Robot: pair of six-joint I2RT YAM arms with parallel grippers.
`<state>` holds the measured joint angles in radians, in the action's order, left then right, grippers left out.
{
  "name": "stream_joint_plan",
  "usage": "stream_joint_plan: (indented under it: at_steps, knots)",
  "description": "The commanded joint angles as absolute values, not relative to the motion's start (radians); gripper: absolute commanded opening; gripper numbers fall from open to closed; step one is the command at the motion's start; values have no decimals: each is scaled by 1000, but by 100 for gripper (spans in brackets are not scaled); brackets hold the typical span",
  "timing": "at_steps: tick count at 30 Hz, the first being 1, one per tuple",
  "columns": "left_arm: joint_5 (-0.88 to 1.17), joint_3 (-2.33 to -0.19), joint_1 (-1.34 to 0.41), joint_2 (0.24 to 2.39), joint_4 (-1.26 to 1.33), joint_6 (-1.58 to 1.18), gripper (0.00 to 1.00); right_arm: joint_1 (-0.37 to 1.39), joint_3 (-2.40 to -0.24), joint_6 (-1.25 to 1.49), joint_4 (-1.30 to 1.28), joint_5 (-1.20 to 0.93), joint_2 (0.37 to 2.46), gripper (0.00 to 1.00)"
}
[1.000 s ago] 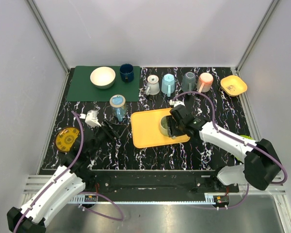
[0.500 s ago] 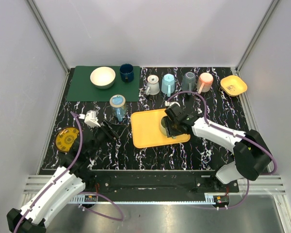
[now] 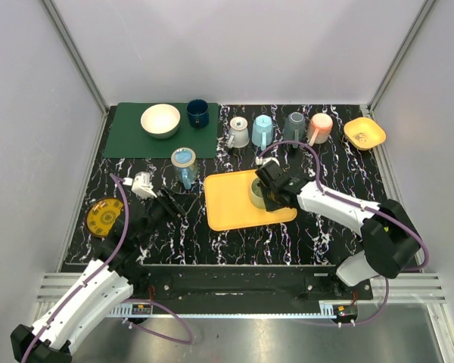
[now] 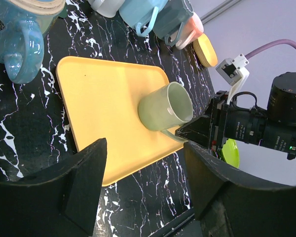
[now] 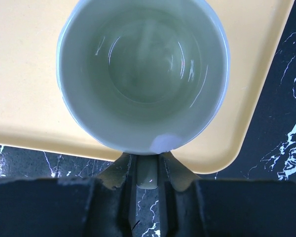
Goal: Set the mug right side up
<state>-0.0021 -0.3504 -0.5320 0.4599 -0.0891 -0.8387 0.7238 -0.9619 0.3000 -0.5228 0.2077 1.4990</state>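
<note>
My right gripper has swung left over the tray, pinching the mug tight by its handle. The mug looks tipped partway up above the tray; standing it and letting go remain.

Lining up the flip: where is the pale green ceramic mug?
Top view, right of centre: the pale green mug lies tilted on the yellow plastic tray, right side, handle pinched by the right hand.

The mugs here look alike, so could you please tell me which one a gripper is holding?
The green mug on the yellow tray: the right gripper clamps its handle, while no gripper touches the other mugs.
</note>
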Motion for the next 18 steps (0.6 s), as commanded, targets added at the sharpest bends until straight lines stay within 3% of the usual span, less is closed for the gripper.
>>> stream_joint_plan:
  at_steps: [1, 10, 13, 15, 18]
  knots:
    - [2, -347, -535, 465, -58, -831, 66, 729, -986, 320, -516, 239, 1393, 0]
    - [38, -328, -535, 450, -5, -857, 68, 726, -977, 428, -489, 131, 1162, 0]
    - [113, -270, -535, 430, 144, -913, 77, 710, -947, 504, -399, 33, 1045, 0]
    - [210, -206, -535, 419, 377, -998, 99, 695, -891, 591, -261, -38, 962, 0]
    - [287, -83, -535, 460, 729, -1112, 99, 643, -813, 736, -44, -199, 898, 0]
